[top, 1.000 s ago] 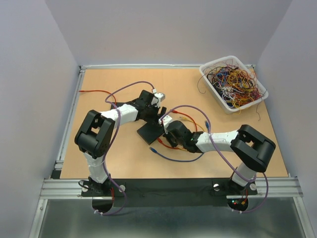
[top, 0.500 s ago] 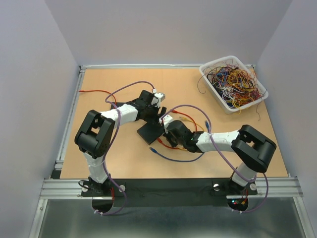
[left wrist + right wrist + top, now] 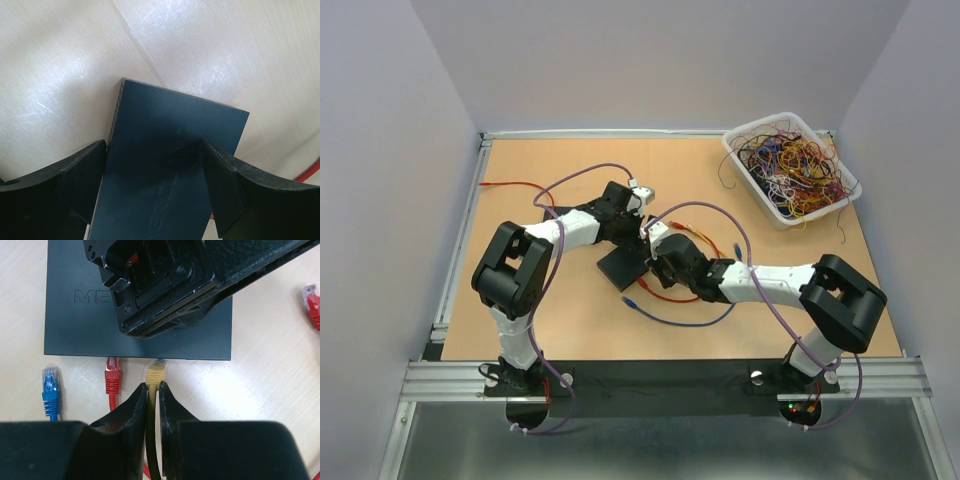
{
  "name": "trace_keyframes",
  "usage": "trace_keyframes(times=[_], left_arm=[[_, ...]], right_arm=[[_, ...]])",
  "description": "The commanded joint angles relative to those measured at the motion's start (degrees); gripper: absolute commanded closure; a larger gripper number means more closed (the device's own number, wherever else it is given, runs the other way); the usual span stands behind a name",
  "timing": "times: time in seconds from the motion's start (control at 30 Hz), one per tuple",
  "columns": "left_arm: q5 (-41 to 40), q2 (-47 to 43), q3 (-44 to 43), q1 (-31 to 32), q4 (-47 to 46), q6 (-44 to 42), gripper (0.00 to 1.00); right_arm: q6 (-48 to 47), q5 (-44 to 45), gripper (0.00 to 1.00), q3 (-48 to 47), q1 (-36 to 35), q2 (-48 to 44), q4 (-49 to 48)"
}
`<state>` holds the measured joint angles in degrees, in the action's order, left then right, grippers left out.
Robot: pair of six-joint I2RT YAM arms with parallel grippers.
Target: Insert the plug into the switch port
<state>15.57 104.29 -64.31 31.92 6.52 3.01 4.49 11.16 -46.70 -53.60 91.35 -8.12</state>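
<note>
The right jaws gripped the yellow plug (image 3: 156, 374), its tip touching the switch (image 3: 65, 325) at its front edge. The left jaws clamped the switch's sides on the table (image 3: 270, 390). The plug was best pushed straight in, kept level, against that brace.

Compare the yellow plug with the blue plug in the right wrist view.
The yellow plug is pinched between the right fingers; the blue plug lies loose on the table. The yellow plug's tip reaches the switch's edge; the blue plug stops short of it. Both point toward the switch.
</note>
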Motion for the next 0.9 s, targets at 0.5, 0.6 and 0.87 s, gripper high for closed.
trace_keyframes(times=[0.5,0.6,0.87], left_arm=[[2.62,2.67,-0.11,3.15,5.25,-0.1,0.16],[2.62,2.5,-0.11,3.23,5.34,-0.19,0.16],[2.71,2.06,0.15,3.23,5.34,-0.02,0.16]], right_arm=[[6.67,-2.19,1.0,8.99,0.25,-1.97,-12.53],[7.02,-1.93,1.0,9.08,0.25,-0.39,-12.36],[7.64,-1.84,1.0,6.89,0.25,4.09,-11.48]])
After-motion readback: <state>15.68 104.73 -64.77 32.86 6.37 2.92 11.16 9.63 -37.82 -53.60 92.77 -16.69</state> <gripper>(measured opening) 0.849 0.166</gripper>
